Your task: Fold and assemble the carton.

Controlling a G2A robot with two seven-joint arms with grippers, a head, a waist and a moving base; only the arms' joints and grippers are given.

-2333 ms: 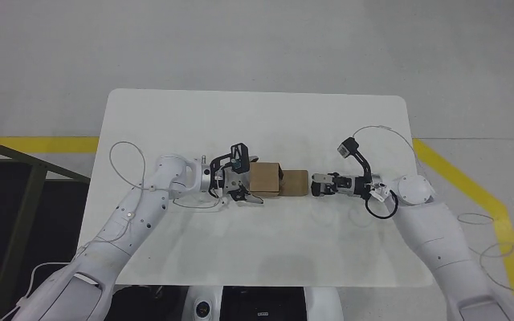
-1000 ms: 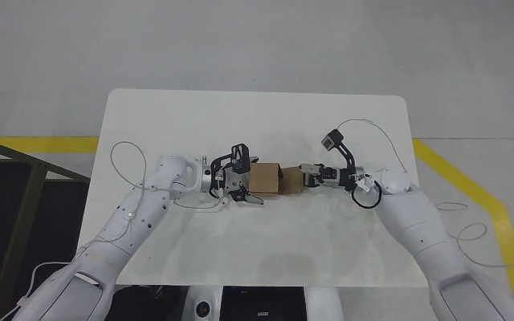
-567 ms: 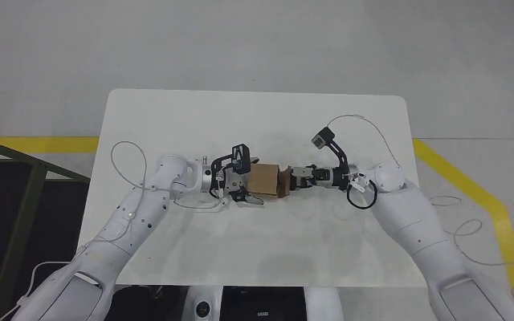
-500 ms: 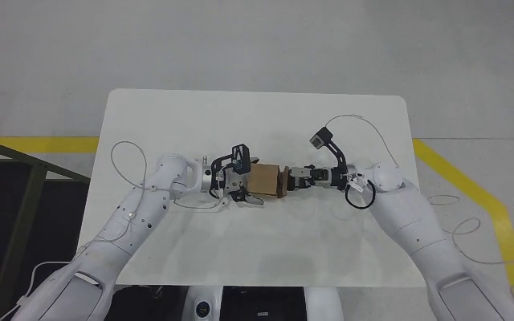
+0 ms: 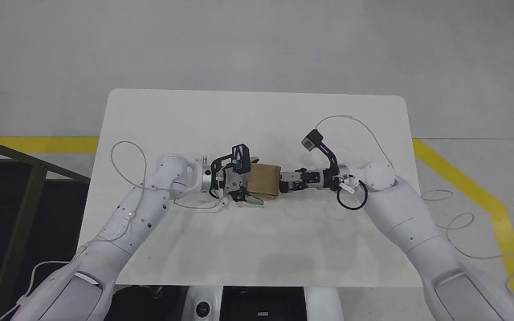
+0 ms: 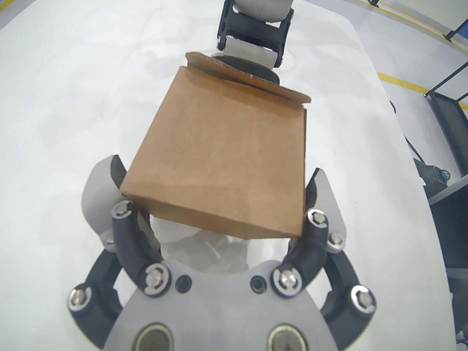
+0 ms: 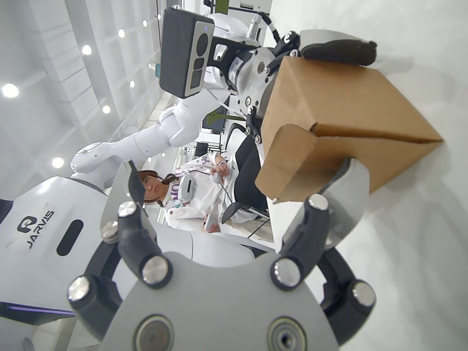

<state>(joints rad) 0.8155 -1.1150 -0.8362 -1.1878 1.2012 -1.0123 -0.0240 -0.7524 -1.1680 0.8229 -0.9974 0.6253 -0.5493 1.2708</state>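
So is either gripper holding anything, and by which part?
The left gripper is open around one end of the carton, not clamping it. The right gripper is open and holds nothing; one finger rests against the far end flap.

Bright, even overhead light, soft shadows, sharp focus; strong fisheye curvature at wrist views' edges.
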